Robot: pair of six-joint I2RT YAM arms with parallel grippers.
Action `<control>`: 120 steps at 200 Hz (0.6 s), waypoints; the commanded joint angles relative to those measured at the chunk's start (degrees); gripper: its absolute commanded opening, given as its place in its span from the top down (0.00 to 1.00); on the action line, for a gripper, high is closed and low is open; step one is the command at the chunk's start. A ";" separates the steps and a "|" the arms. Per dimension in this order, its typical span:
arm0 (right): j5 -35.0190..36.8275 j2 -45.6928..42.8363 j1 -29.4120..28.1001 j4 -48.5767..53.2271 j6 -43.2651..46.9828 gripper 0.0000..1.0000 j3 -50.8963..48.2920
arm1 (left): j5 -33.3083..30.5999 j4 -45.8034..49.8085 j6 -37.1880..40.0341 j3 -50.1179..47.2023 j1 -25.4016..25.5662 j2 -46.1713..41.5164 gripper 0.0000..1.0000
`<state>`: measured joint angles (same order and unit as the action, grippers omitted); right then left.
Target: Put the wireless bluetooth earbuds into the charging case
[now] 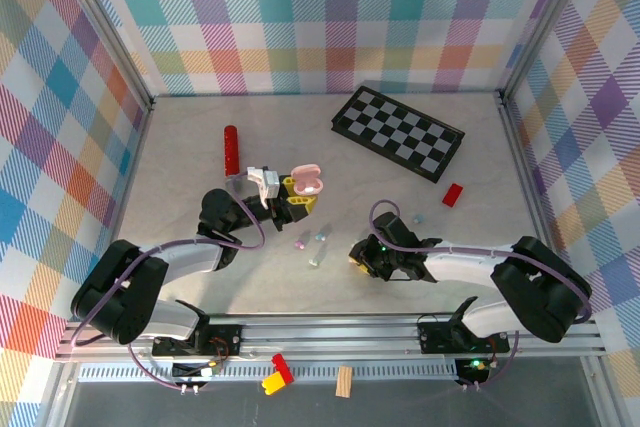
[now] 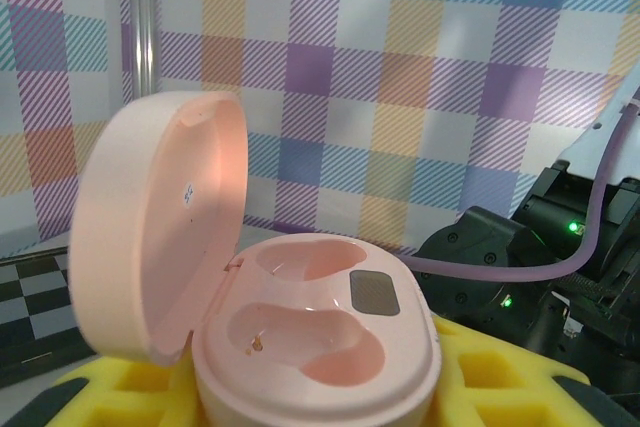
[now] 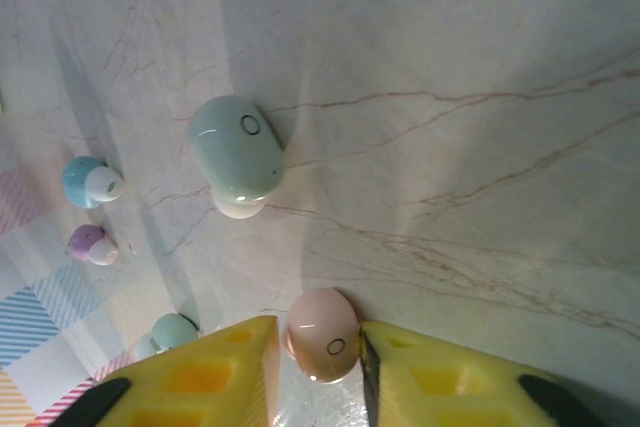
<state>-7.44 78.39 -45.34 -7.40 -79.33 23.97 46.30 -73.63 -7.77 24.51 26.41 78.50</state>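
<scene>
We count 1 charging case (image 2: pixel 315 347), pink, lid swung up on its hinge. Both of its wells are bare, so 0 buds are seated. It sits clamped in the jaws of the L gripper (image 1: pixel 298 190), the yellow pads (image 2: pixel 480 372) pressed to its base, held above the desk (image 3: pixel 480 67) left of centre.

In the R wrist view we count 5 earbuds on the desk:
- 1 pink bud (image 3: pixel 322 335)
- 1 big-looking mint bud (image 3: pixel 235 152), nearest the cam after the pink one
- 1 second mint bud (image 3: pixel 175 330), at the edge of a pad
- 1 blue bud (image 3: pixel 90 182)
- 1 purple bud (image 3: pixel 92 244), just beside the blue

The pink bud lies between the jaws of the R gripper (image 3: pixel 320 367). The jaws are drawn in close on either side, w/ one pad touching it and a thin sliver of gap at the other. We can't tell if it's pinched yet.

In the top view there is 1 more pale speck (image 1: pixel 418 217) by the R arm. It's prob. a bud, but too small to be sure.

Other items:
- 1 checkerboard (image 1: pixel 398 134) at the back
- 1 red cylinder (image 1: pixel 231 150) behind the L arm
- 1 small red piece (image 1: pixel 453 194) R of centre

On the front ledge we see 1 red-and-yellow block (image 1: pixel 278 372) and 1 wooden block (image 1: pixel 344 381).
</scene>
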 commanded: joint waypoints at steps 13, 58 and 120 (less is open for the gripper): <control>1.20 3.13 -0.44 -2.52 -0.15 0.80 1.32 | 1.64 -1.35 -0.14 0.49 -0.85 -1.24 0.63; 2.14 -0.42 -0.62 5.85 2.84 0.82 3.58 | 1.51 -1.17 0.21 0.37 -0.84 -1.07 0.63; 7.09 -3.08 -0.61 24.08 13.09 0.83 10.09 | 1.26 -0.88 1.05 0.25 -0.88 -0.79 0.63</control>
<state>-3.60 75.33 -45.47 6.31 -73.01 30.35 46.48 -73.54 -7.70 24.51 26.41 78.46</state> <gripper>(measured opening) 0.178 0.372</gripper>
